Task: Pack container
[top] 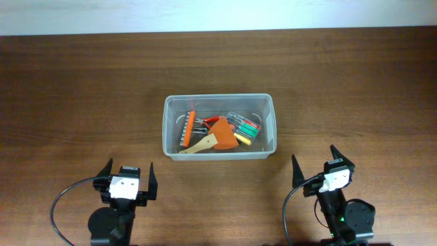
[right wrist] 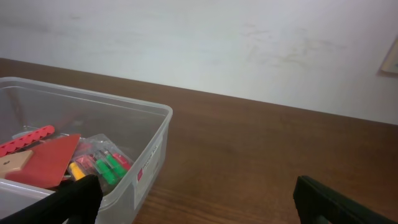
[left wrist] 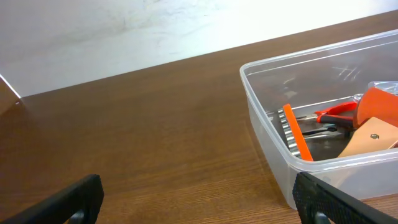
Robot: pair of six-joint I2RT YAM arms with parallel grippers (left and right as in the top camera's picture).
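The clear plastic container (top: 172, 147) stands at the table's middle. It shows in the left wrist view (left wrist: 261, 118) and the right wrist view (right wrist: 152, 149). It holds an orange bit holder (top: 187, 128), red-handled pliers (top: 205, 123), an orange scraper with a wooden handle (top: 217, 137) and a pack of coloured screwdrivers (top: 247, 128). My left gripper (top: 128, 179) is open and empty, near the front edge, left of the container. My right gripper (top: 322, 167) is open and empty, in front and to the right of the container.
The brown wooden table (top: 82, 89) runs to a white wall at the back. Black cables loop beside both arm bases at the front edge.
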